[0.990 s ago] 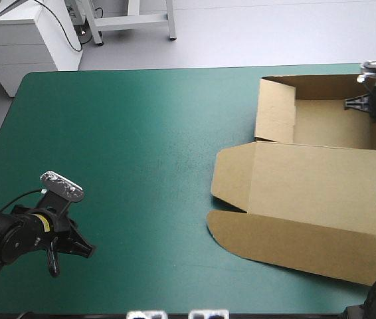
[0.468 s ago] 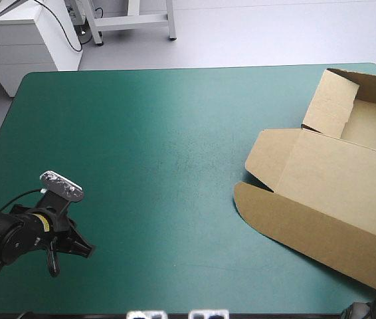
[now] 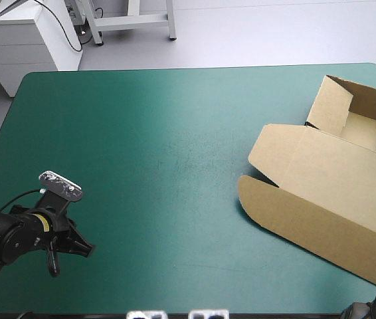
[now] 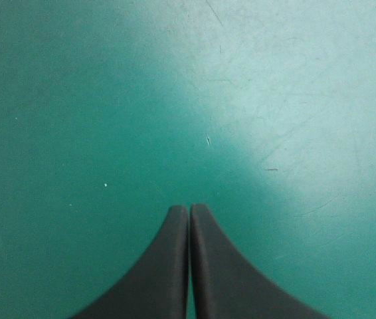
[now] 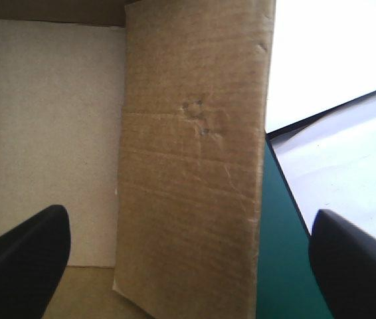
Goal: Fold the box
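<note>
Sliding and turning since the earlier high-view pictures, the box (image 3: 321,193) now lies skewed at the right edge of the teal-green cover (image 3: 141,133), part of it out of sight. Its tray walls stand and its lid lies flat toward the near side. This looks like repositioning, not a new fold, so the tucking probably remains unfinished. The left gripper (image 3: 58,256) stays parked near the near-left corner.

The left wrist view shows its fingers pressed together over bare cover, holding nothing.

In the right wrist view, the right gripper (image 5: 189,222) is spread wide, with a raised brown wall between its fingers.

There are one box and two grippers.
</note>
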You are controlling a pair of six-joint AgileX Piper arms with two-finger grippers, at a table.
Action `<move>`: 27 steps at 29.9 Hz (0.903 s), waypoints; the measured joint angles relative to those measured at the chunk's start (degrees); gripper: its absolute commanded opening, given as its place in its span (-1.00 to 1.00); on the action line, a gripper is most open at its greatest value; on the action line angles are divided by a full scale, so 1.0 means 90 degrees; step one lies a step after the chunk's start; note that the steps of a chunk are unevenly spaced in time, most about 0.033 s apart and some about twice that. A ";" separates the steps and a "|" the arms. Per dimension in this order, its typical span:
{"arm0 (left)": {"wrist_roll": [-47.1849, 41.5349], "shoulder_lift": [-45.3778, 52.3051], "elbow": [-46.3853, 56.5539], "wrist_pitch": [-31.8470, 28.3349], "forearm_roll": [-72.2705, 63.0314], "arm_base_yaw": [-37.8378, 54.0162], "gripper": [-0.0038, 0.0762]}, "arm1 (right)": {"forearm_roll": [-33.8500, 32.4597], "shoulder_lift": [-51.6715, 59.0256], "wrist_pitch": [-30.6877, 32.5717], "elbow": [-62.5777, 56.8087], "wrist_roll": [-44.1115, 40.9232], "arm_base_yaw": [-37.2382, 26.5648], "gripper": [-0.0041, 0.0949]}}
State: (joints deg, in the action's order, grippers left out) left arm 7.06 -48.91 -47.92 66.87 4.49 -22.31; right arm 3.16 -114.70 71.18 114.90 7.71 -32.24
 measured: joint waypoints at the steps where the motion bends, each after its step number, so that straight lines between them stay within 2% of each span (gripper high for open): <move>1: -0.0006 0.0000 0.0000 0.0000 0.0000 0.0000 -0.92 | -0.0014 0.0000 0.0000 0.0000 -0.0015 0.0000 0.95; 4: -0.0007 0.0000 0.0000 0.0012 0.0000 0.0000 -0.92 | -0.0013 0.0006 0.0000 0.0000 -0.0034 0.0000 0.85; 6: -0.0007 0.0000 0.0000 0.0012 0.0000 0.0000 -0.92 | -0.0001 0.0041 0.0000 0.0000 -0.0049 0.0000 0.62; 8: -0.0013 0.0000 0.0000 0.0012 0.0000 0.0000 -0.92 | 0.0018 0.0131 0.0000 0.0000 -0.0056 0.0000 0.27; 12: -0.0019 0.0000 0.0000 0.0012 0.0000 0.0000 -0.92 | 0.0186 0.0394 0.0000 0.0000 -0.0056 0.0000 -0.79; 13: -0.0019 0.0000 0.0000 0.0012 0.0000 0.0000 -0.92 | 0.0264 0.0468 0.0000 0.0000 -0.0056 0.0000 -0.97; 22: -0.0024 0.0000 0.0000 -0.0008 0.0000 0.0000 -0.92 | 0.1318 0.1253 0.0000 0.0000 0.0138 0.0037 -0.93; 27: -0.0054 0.0000 0.0000 -0.0168 -0.0020 0.0000 -0.92 | 0.1343 0.1826 0.0000 0.0000 0.0207 0.0473 -0.94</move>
State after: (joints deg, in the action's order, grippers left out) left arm 6.58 -48.91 -47.92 65.36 4.31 -22.31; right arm 15.25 -98.27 71.18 114.90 9.57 -27.98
